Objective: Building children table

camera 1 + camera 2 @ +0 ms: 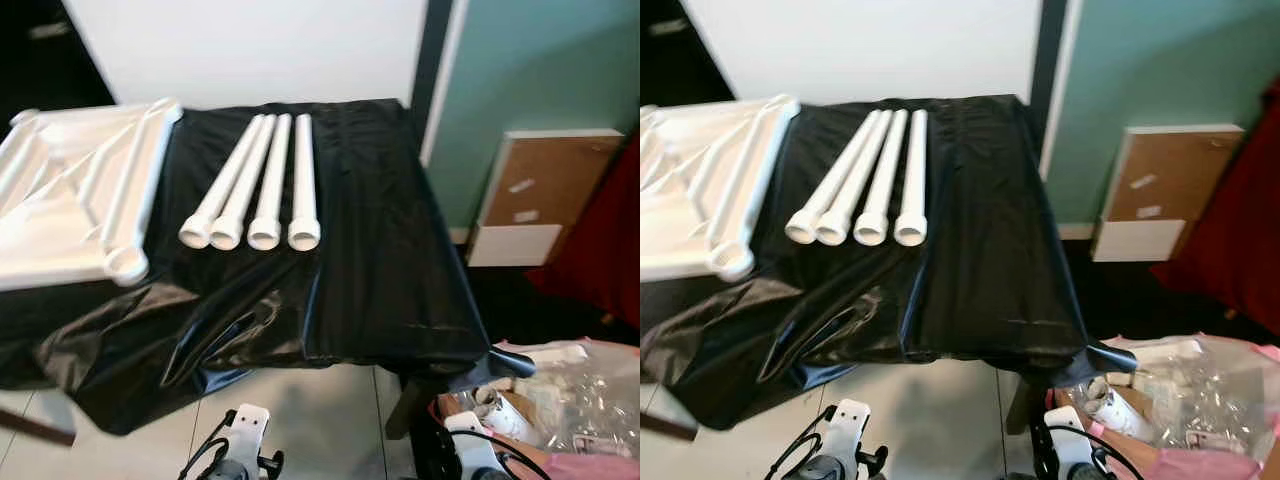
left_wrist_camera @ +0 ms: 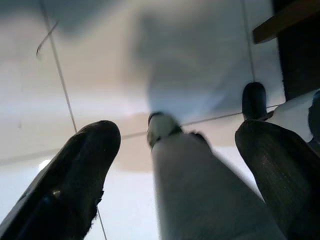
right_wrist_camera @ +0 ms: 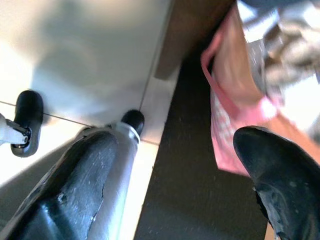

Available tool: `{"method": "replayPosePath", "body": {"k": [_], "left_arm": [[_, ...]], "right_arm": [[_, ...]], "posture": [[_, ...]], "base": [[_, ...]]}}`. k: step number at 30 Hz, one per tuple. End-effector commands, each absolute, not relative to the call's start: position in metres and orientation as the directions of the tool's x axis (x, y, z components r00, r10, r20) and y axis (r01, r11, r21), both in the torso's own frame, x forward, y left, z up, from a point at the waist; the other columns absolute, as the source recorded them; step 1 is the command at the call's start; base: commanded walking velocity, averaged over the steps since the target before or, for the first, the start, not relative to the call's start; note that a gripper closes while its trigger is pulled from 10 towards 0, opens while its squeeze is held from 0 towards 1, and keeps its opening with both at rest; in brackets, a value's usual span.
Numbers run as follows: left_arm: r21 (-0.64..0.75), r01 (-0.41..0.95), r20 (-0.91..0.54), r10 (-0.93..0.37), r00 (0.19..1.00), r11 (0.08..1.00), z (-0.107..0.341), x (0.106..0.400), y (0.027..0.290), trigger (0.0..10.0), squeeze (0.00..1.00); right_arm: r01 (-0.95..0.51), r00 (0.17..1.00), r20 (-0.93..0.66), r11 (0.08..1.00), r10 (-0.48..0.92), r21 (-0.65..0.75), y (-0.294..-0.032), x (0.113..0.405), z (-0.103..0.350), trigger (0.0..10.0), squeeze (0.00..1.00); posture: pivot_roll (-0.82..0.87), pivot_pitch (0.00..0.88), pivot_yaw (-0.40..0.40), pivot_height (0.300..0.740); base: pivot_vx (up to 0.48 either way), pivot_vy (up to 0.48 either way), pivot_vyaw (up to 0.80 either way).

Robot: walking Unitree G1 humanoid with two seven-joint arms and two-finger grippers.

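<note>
Tabletop (image 1: 400, 280): black plastic sheet; four white table legs (image 1: 262, 185) side by side mid-surface; white table panel (image 1: 70, 190) at left edge. Left wrist view: left gripper (image 2: 175, 165), fingers spread, over floor tiles. Right wrist view: right gripper (image 3: 180, 175), fingers spread, beside pink bag (image 3: 235, 95).

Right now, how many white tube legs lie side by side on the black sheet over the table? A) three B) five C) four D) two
C: four white tube legs lie side by side on the black sheet, to the right of the white tabletop panel.
</note>
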State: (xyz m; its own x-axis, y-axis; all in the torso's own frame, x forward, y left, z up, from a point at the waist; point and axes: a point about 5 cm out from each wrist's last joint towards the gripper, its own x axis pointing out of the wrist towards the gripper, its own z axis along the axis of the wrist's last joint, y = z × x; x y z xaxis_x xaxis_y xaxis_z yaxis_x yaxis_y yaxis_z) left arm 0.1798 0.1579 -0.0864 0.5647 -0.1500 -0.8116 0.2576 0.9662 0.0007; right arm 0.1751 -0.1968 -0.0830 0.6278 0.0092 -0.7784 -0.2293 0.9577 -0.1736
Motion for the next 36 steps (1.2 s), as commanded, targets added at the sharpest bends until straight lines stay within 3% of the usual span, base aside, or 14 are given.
{"method": "replayPosePath", "body": {"k": [1, 19, 36], "left_arm": [[0.017, 0.230, -0.827, -0.116, 0.551, 0.973, -0.0897, 0.1735, 0.1613, 10.0, 0.00], [0.006, 0.204, -0.830, -0.109, 0.547, 0.979, -0.0903, 0.1724, 0.1624, 10.0, 0.00], [0.004, 0.202, -0.833, -0.109, 0.543, 0.979, -0.0910, 0.1708, 0.1619, 10.0, 0.00]], "right_arm": [[-0.198, 0.614, -0.789, 0.969, 0.007, -0.146, -0.1972, 0.1691, -0.0858, 10.0, 0.00], [-0.182, 0.614, -0.789, 0.974, 0.007, -0.133, -0.1967, 0.1681, -0.0863, 10.0, 0.00], [-0.190, 0.606, -0.795, 0.973, 0.014, -0.128, -0.1938, 0.1671, -0.0874, 10.0, 0.00]], "posture": [[-0.04, 0.033, 0.008, 0.740], [-0.03, 0.044, 0.011, 0.740], [-0.03, 0.039, 0.006, 0.740]], "base": [[0.000, 0.000, 0.00], [0.000, 0.000, 0.00], [0.000, 0.311, 0.00]]}}
